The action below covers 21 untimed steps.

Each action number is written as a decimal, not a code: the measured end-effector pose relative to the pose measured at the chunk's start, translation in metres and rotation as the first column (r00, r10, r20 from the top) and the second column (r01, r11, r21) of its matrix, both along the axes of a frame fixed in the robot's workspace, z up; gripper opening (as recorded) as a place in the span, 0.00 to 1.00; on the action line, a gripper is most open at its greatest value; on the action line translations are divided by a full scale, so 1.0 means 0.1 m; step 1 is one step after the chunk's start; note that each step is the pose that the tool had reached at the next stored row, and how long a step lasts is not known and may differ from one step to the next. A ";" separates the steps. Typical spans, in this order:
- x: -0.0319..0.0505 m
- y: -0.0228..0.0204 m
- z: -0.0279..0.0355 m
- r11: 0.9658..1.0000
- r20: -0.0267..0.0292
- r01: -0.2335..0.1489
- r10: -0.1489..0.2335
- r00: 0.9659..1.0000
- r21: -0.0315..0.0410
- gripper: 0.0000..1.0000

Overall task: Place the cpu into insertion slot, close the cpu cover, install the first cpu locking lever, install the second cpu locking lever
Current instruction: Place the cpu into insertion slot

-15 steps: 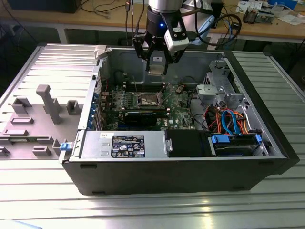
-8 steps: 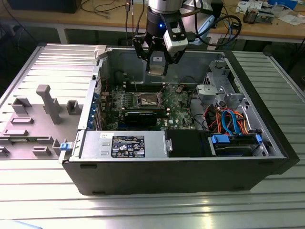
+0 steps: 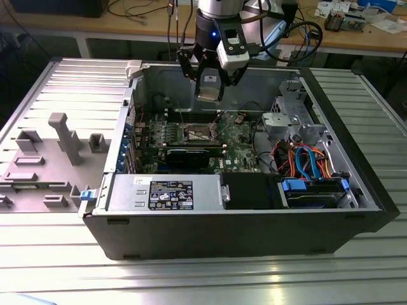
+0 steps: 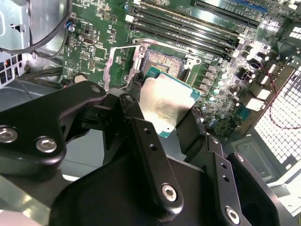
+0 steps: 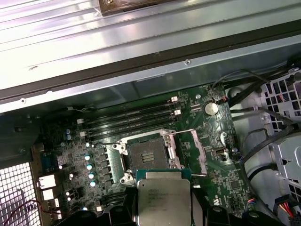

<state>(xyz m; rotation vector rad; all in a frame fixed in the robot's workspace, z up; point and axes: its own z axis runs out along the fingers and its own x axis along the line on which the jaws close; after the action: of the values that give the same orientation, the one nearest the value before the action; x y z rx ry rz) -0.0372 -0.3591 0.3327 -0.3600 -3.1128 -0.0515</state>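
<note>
A ribbed metal tabletop [image 3: 191, 279] carries one open computer case [image 3: 222, 236] lying on its side, with a grey moulded fixture [image 3: 57, 152] just beside it on the exterior view's left and a wooden bench [image 3: 127, 25] strewn with cables behind. Inside the case there is one motherboard [image 5: 221, 183], one grey power-supply box [image 3: 165, 192], one black expansion card [image 3: 187, 152] and two banks of long memory slots [image 5: 131, 120]. The single end effector [image 3: 208, 88] hangs above the board, its fingers [image 4: 141, 127] closed onto the edges of the one cpu [image 5: 163, 202], which is held clear of the board. The insertion slot [image 5: 146, 155] lies bare near the chip, and the cpu cover [image 4: 111, 66] is swung open beside it.
</note>
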 end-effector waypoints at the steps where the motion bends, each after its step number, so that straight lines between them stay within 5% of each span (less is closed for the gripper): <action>1: 0.000 0.000 0.000 1.000 0.000 0.002 -0.002 1.000 0.000 0.55; 21: 0.000 0.000 -0.004 0.998 0.000 0.059 -0.059 0.998 0.000 0.55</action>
<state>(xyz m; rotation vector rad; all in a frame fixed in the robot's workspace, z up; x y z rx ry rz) -0.0372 -0.3591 0.3323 -0.4516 -3.1018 -0.0520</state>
